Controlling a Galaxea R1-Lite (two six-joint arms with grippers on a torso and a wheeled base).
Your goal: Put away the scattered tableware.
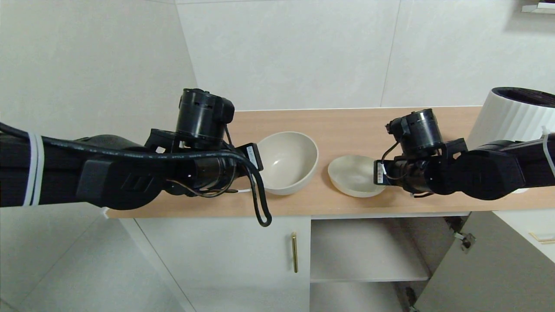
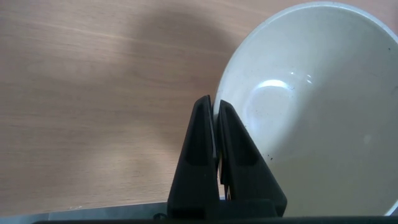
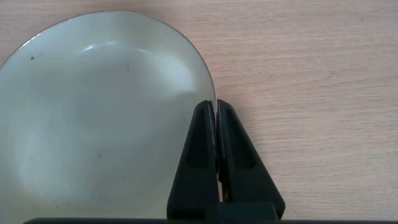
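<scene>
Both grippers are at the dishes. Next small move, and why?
Probably raise both arms straight up a little. The left gripper is shut on the bowl rim and the right gripper on the plate rim, with both dishes resting on the counter. They likely need to clear it before going to the open cupboard shelf below.
</scene>
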